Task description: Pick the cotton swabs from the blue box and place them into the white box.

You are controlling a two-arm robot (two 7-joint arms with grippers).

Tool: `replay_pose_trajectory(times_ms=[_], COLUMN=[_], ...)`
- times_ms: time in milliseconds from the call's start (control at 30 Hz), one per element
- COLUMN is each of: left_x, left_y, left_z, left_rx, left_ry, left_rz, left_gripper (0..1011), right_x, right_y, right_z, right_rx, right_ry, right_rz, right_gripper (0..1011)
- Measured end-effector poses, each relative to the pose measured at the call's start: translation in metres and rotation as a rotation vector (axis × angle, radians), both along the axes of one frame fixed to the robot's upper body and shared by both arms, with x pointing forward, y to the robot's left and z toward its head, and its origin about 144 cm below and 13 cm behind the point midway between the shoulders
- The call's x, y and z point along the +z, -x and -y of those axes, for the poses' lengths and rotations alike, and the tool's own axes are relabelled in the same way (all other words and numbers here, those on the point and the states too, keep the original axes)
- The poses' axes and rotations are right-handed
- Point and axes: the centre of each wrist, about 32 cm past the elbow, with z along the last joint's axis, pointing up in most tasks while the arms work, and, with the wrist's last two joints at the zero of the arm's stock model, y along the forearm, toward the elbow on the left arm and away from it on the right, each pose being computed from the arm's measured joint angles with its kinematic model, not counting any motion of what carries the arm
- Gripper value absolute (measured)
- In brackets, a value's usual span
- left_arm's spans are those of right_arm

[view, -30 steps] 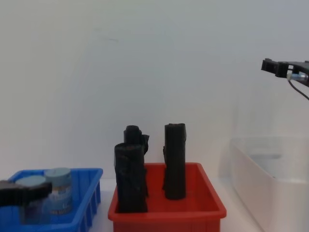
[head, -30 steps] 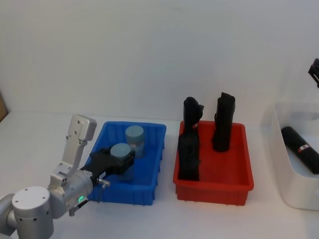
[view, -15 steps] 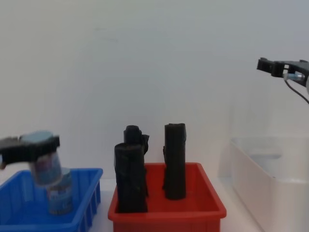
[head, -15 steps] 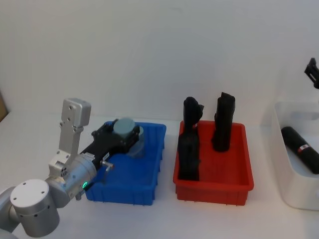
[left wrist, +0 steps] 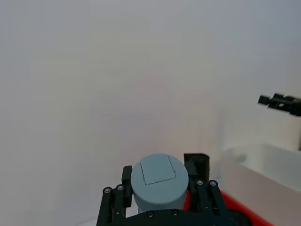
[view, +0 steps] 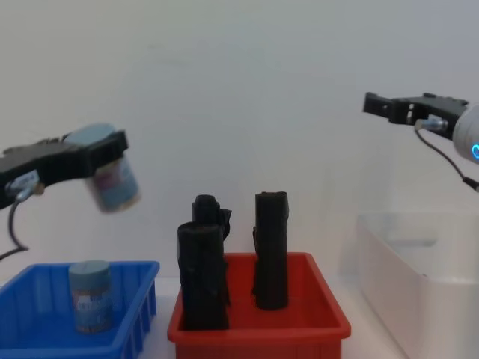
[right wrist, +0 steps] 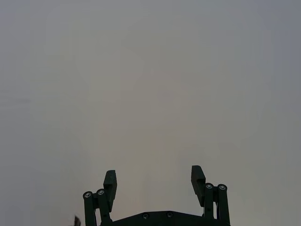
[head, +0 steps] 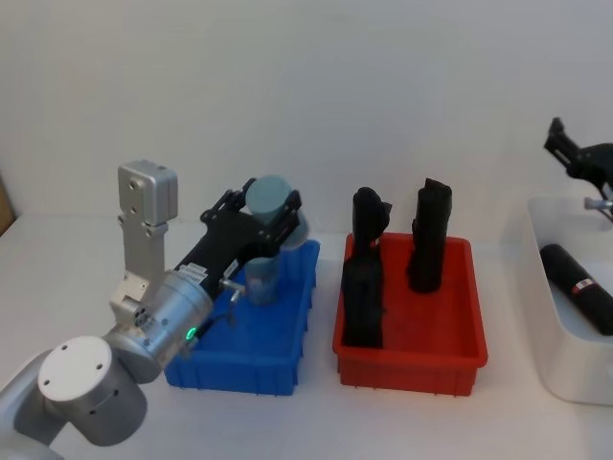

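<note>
Left gripper (head: 261, 213) pinches one swab tub (view: 114, 183) around its sides, fingers pressed on the clear body just under the grey-blue lid. Held tub is up in the air, well above the blue box (head: 239, 369), tilted. Second swab tub (view: 90, 295) stands upright inside the blue box, toward its far right corner. Red bin (head: 412, 369) sits just right of the blue box and holds three black rolls (head: 364, 297), all upright. White box (head: 560, 355) is at the far right, apart from the red bin, with one black roll (head: 578, 286) lying in it. Right gripper (right wrist: 154, 181) hangs high over the white box, fingers spread, nothing between them.
</note>
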Motion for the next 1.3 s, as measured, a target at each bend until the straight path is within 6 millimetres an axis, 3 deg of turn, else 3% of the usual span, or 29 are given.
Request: replay_pose_trajectory(times_ms=[500,1300], left_x=[0.006,0.016], left_y=[-0.003,-0.008], left_z=[0.024,0.038], left_rx=[-0.082,-0.147], left_ry=[0.056,0.033], left_rz=[0.059,0.079], left_gripper=[669,670], right_x=[-0.012,-0.017], right_y=[0.006,0.009], right_z=[0.001,0.009], right_rx=[0.226,0.586], right_ry=[0.119,0.415], right_rz=[0.018,0.09], right_gripper=[1001,1001])
